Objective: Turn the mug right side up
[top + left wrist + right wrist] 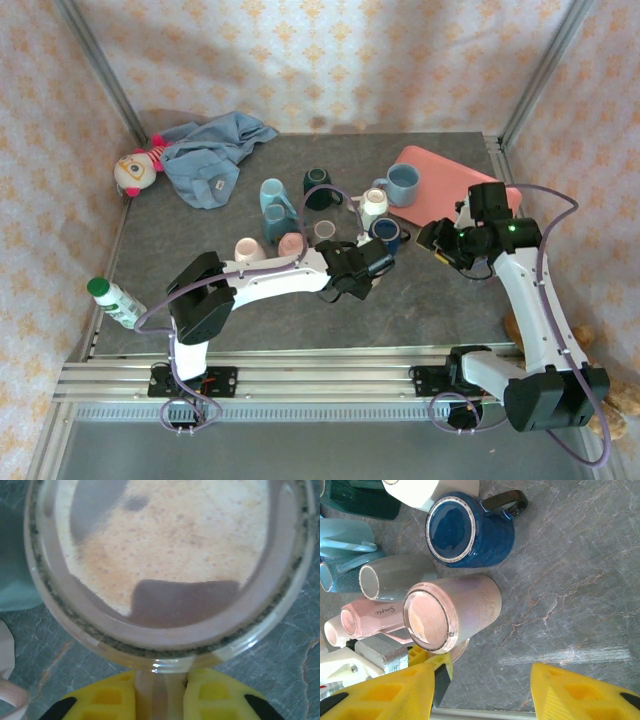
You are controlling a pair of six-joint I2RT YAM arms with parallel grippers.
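The mug (455, 610) is pale pink-lilac and stands upside down on the grey table (570, 580), its flat base up. In the left wrist view its base (170, 545) looms large. My left gripper (161, 690) is shut on the mug's handle (162, 700), with a yellow pad pressed against each side. From above, the left gripper (352, 268) sits low over the mug, just in front of the mug cluster. My right gripper (490, 680) hovers open to the right of the mug with nothing between its fingers, and the top view places this right gripper (440, 245) right of the cluster.
Close around stand a dark blue mug (470, 530), a grey mug (390, 577), a pink mug (370, 615), a white one (373, 205) and teal ones (318, 190). A pink tray (450, 175) holds a light blue mug (403, 183). Blue cloth (215, 155), doll (135, 170) and bottle (115, 298) lie left.
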